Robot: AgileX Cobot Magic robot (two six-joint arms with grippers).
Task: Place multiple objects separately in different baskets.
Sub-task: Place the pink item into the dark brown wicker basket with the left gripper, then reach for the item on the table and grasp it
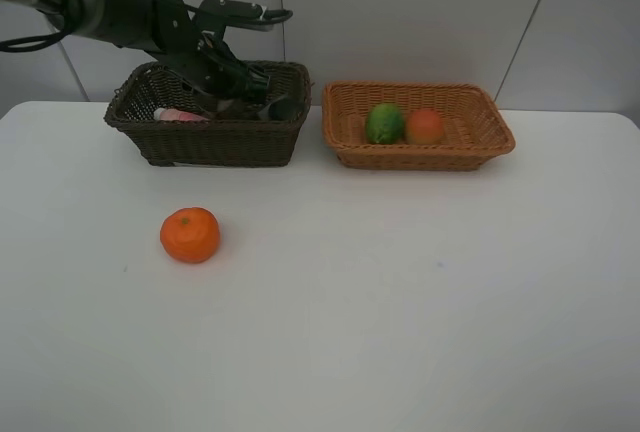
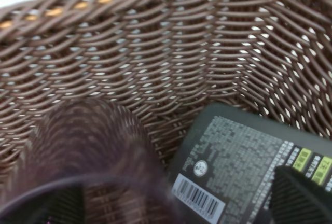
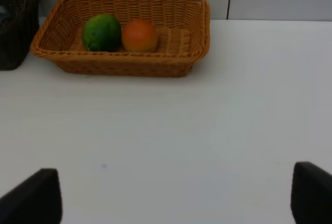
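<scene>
Nearest the camera, a tangerine (image 1: 190, 235) sits alone on the white table (image 1: 400, 302), well apart from both baskets & the only item not yet sorted. Beyond it, at left rear, the left gripper (image 1: 250, 87) reaches down into the dark brown wicker basket (image 1: 210, 142); in the wrist view its fingertips (image 2: 301, 195) stand wide apart, w/ a translucent purplish cup (image 2: 88, 151) lying between them, apparently let go. A black rectangular bottle (image 2: 233, 167) lies label-up just beside the cup, and a pink bottle (image 1: 180, 115) rests along the basket's left side. At right rear, the light orange basket (image 1: 480, 147) holds a green lime-like fruit (image 1: 384, 123) touching an orange-red fruit (image 1: 425, 126). The right gripper (image 3: 176, 195), seen only in its own wrist view, hangs over bare table w/ jaws apart, holding nothing. Step in hand looks like the cup's drop-off. Next move likely: left arm lifts clear of the rim w/o snagging the cup, then one arm goes for the tangerine, prob. for the fruit basket.
</scene>
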